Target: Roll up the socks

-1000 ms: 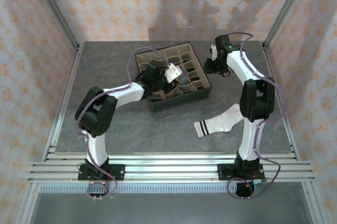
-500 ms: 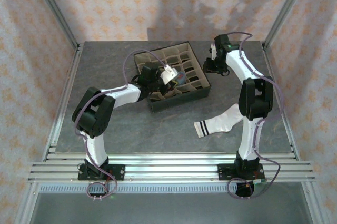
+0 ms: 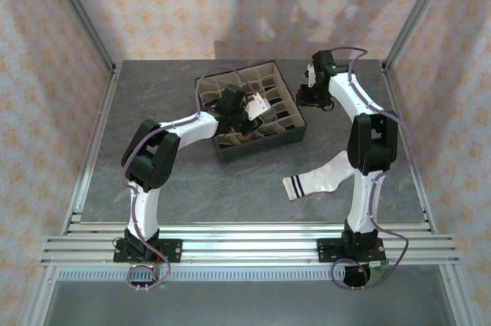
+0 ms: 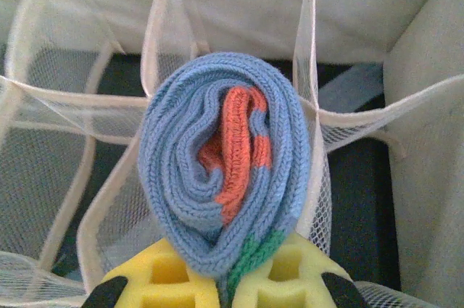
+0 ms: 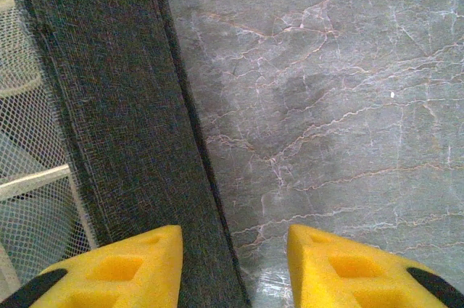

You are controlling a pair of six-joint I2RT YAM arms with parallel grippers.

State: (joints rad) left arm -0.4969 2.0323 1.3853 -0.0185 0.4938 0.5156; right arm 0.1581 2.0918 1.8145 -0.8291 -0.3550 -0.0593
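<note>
The views together show the left gripper [image 4: 225, 282] clamped on the rolled grey-blue sock [image 4: 225, 177] over a compartment of the box [image 3: 262, 145], the right gripper [image 5: 233, 257] parted beside the box's outer wall, and the white sock [image 3: 322, 179] lying on the near side of the box.

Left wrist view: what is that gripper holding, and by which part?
The rolled grey-blue sock, pinched at its bottom edge, by the green toe patch, between the jaws of the left gripper.
</note>
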